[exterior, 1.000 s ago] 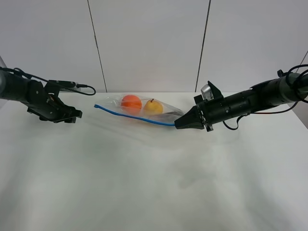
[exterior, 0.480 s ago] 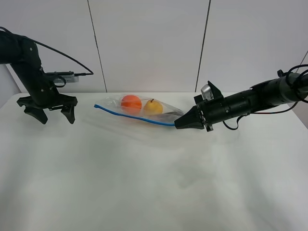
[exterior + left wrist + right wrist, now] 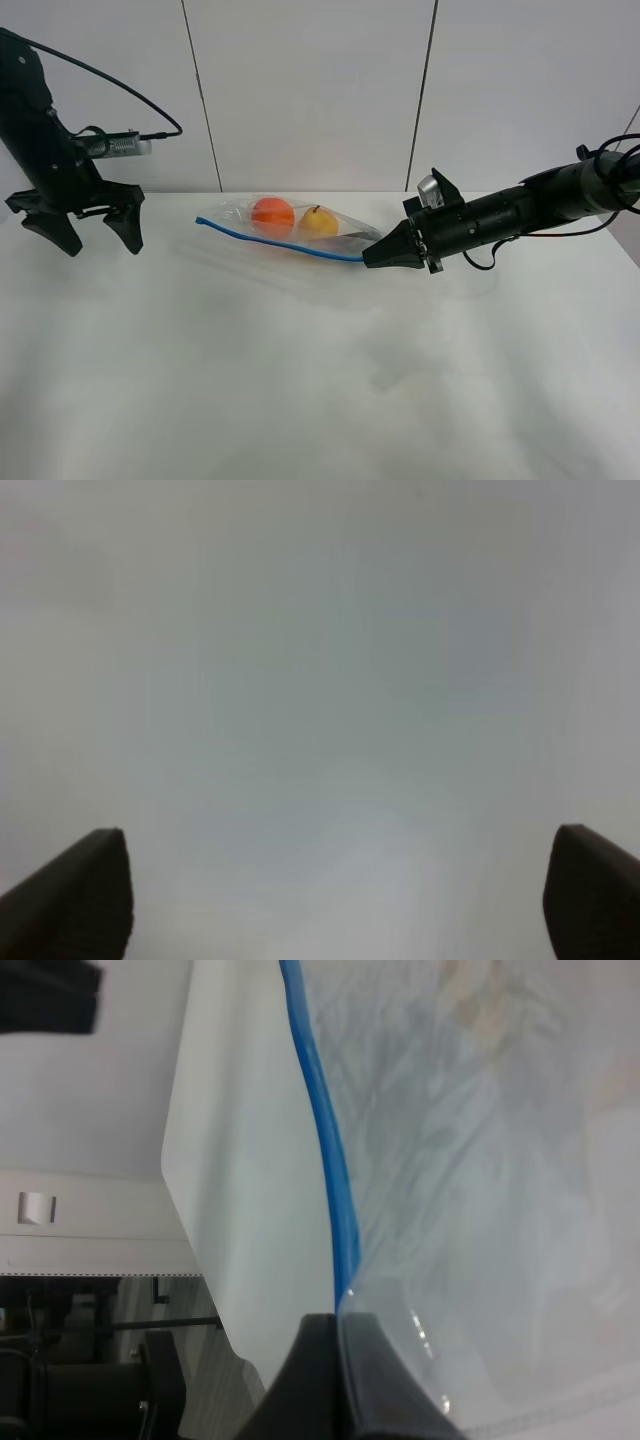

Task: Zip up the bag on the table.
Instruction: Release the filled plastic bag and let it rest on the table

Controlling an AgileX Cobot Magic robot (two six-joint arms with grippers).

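Bag (image 3: 290, 226) lying flat on the big white table (image 3: 320, 380), orange ball (image 3: 272, 213) and yellow pear (image 3: 319, 221) showing through only from up high. Right gripper (image 3: 372, 259) pinching blue strip (image 3: 325, 1150), seen close by wrist. Left gripper (image 3: 88, 235) well apart, jaws spread wide over bare table.

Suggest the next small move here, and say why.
Probably release: the right gripper is shut on the corner of the bag at the end of its blue strip, which looks closed along its length. The left gripper hangs open, raised and away from the bag. Opening the right jaws seems to be what remains.
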